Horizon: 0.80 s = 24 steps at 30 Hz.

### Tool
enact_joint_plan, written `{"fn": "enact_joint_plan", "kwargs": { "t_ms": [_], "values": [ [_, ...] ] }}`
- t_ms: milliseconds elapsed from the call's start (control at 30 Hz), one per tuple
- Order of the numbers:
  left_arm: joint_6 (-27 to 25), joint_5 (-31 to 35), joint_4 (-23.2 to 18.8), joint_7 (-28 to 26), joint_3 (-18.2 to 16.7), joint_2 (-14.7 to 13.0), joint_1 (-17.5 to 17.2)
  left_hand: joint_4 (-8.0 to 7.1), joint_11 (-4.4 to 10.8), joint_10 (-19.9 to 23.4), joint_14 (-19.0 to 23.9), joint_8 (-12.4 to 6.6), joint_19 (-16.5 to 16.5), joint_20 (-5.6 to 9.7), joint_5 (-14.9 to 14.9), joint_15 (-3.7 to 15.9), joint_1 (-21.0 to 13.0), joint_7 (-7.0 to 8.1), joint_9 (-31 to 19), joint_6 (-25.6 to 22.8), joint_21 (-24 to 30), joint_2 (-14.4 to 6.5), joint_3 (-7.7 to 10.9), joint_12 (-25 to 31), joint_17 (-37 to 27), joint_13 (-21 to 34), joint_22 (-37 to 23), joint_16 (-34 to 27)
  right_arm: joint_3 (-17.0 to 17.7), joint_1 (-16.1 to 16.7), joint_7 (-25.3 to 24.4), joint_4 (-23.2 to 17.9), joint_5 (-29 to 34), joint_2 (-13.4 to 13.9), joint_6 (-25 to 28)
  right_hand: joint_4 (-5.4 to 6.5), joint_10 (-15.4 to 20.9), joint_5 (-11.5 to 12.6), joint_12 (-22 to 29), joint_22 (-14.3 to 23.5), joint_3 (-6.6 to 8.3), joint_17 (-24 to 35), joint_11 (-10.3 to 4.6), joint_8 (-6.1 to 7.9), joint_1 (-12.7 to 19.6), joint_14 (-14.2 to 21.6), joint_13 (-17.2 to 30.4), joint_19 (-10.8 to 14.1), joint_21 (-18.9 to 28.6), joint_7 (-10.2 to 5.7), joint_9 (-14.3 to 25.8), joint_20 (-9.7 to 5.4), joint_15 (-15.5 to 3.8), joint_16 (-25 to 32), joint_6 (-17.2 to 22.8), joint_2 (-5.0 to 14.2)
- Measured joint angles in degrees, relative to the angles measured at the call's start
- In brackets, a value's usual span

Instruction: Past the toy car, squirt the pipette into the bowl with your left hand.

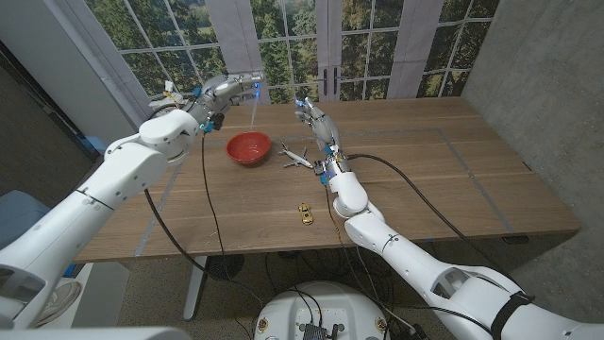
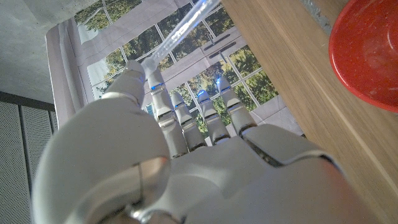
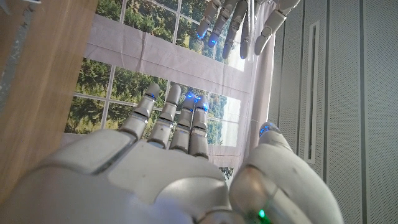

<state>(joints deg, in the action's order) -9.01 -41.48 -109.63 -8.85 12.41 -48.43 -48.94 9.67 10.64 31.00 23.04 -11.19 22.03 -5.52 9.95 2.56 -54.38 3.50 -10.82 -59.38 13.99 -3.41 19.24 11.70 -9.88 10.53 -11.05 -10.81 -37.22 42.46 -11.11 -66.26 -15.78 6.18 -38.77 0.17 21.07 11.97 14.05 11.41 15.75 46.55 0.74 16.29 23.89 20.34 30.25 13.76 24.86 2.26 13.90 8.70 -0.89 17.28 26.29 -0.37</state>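
— Head view first: what worries you here?

— The left hand (image 1: 226, 92) pinches the pipette (image 1: 255, 106) at its upper end, above the table's (image 1: 425, 170) far edge, and the clear tube hangs down with its tip above and just behind the far rim of the red bowl (image 1: 248, 148). Squeeze now and, by my reckoning, the squirt could land on the wood behind the bowl rather than in it.

— Anything else?

— The hold looks slight. In the left wrist view the tube (image 2: 186, 25) sits at the fingertips (image 2: 140, 68) only, the other fingers standing straight, so a hard squeeze might twist or drop it.

— And the toy car (image 1: 307, 212)?

— Near the front edge, well apart from the bowl; a toy plane (image 1: 296, 158) lies just beside the bowl.

— The arm's pose?

— Left arm stretched forward from the left corner, hand raised. The right hand (image 1: 316, 118) hangs over the far middle, fingers apart, holding nothing.
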Motion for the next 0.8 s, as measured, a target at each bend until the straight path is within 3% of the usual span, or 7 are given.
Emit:
{"fn": "enact_joint_plan", "kwargs": {
  "t_ms": [200, 467, 800],
  "values": [
    [0.6, 2.4, -0.8, -2.0, -0.7, -0.3, -1.1, -0.18, 0.0, 0.0, 0.0, 0.0, 0.0, 0.0, 0.0, 0.0, 0.0, 0.0, 0.0, 0.0, 0.0, 0.0, -0.18, 0.0, 0.0, 0.0, 0.0, 0.0, 1.2, 1.5, 3.7, -3.6, -4.6, 1.6, 2.8, 0.0, -0.8, 0.0, -0.5, -0.2, 0.0, -0.7, 0.65, -0.44, -0.7, -1.1, -0.5, -1.3, -0.5, 0.22, -0.3, -0.1, 0.08, -0.8, 0.2, -0.74],
    [1.0, 5.8, -1.4, -4.6, -1.6, -0.5, -2.3, -0.01, 0.0, 0.0, 0.2, 0.0, 0.3, 0.31, 0.0, -0.21, 0.0, 0.2, 0.0, 0.2, 0.0, 0.0, -0.35, 0.0, 0.0, 0.0, 0.0, 0.0, 2.9, 3.3, 10.4, -8.0, -13.1, 3.7, 7.2, -0.18, -0.9, 0.0, -1.0, -0.2, -0.17, -1.2, 0.48, -0.44, -0.7, -1.6, -1.1, -1.9, -0.9, 0.3, -0.5, 0.51, 0.58, -1.2, 0.3, -0.72],
    [1.6, 9.1, -1.2, -6.5, -2.2, -0.5, -2.7, -0.24, 0.0, 0.0, 0.2, 0.0, 0.0, 0.62, 0.0, -0.21, 0.0, 0.51, 0.0, -0.1, 0.0, 0.0, -0.58, 0.0, 0.0, 0.0, 0.0, 0.0, 4.9, 4.7, 16.8, -11.6, -22.2, 5.2, 11.6, -0.6, -1.1, 0.0, -1.4, -0.2, 0.25, -1.5, 0.69, -0.83, -0.5, -1.6, -1.3, -1.9, -0.9, 0.84, -0.6, 0.53, 0.59, -1.6, 0.2, 0.4]
  ]
}}
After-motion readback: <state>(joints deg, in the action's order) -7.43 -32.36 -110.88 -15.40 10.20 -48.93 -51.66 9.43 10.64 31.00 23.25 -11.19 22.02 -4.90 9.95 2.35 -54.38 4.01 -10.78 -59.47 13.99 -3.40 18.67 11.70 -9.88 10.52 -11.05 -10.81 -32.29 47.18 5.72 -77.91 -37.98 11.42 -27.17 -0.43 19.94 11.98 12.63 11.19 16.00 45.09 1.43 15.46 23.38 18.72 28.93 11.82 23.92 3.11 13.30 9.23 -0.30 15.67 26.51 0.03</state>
